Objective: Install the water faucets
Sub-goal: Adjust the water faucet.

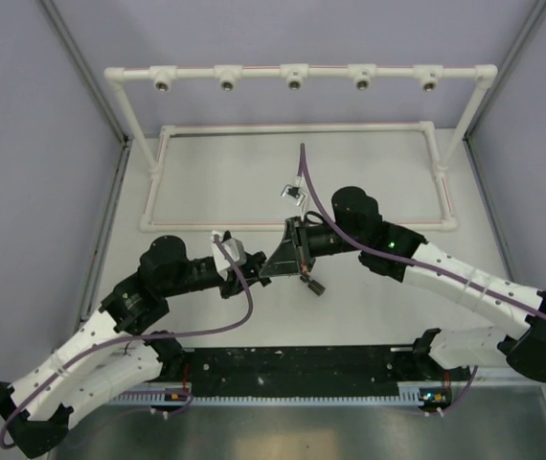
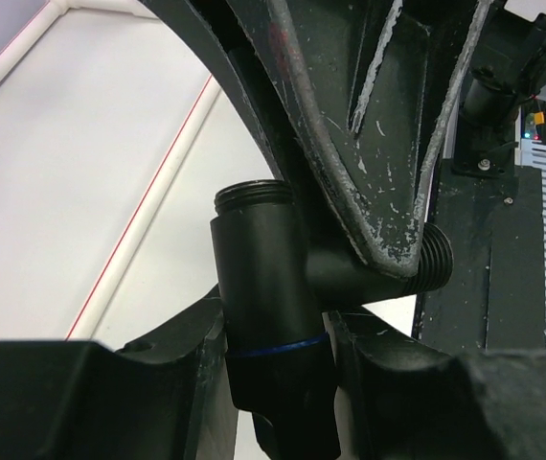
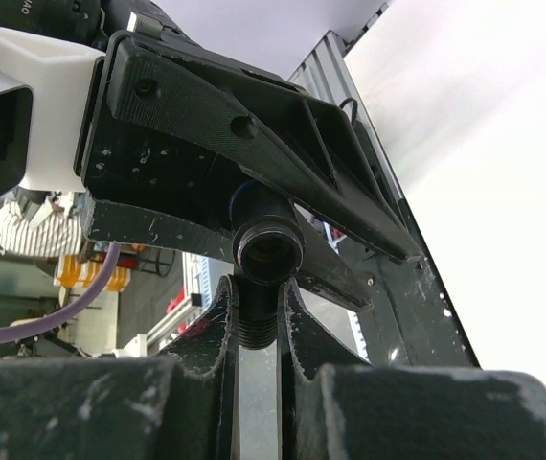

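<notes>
Left wrist: left pincer (image 2: 273, 350) and right pincer (image 3: 257, 311) clamp threaded black T-shaped faucet (image 2: 261, 264).

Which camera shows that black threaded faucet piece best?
Left wrist view: the faucet piece is close and side-on, threads and blue ring clear. Right wrist shows its round end head-on; from the top it is too small to make out.

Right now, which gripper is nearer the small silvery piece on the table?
Right. The right gripper sits just near-side of the silvery piece; the left gripper lies farther, off to its left.
</notes>
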Available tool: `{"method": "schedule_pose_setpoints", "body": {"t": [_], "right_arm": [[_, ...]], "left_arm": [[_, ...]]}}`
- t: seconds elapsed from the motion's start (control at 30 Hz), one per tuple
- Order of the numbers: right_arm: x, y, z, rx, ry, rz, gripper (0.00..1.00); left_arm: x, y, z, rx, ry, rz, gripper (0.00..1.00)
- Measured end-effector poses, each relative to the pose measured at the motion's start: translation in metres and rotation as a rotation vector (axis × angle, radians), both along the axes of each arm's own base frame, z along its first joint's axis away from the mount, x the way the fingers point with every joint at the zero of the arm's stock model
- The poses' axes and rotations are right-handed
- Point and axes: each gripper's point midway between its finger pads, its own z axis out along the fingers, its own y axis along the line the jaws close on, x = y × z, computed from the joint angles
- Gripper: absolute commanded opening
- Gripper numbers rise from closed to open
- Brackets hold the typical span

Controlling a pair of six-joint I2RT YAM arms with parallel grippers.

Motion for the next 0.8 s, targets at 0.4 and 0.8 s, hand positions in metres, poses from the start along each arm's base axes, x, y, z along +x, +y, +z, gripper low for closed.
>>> {"method": "schedule_pose_setpoints", "body": {"t": [0.4, 0.8], "right_arm": [[0.0, 0.003, -0.001, -0.025, 0.012, -0.005, 0.0], [-0.002, 0.006, -0.005, -0.04, 0.031, 0.015, 0.0]], "left_arm": [[-0.001, -0.002, -0.008, 0.036, 0.011, -0.015, 0.45], [-0.001, 0.001, -0.015, 0.065, 0.027, 0.0, 0.0]]}}
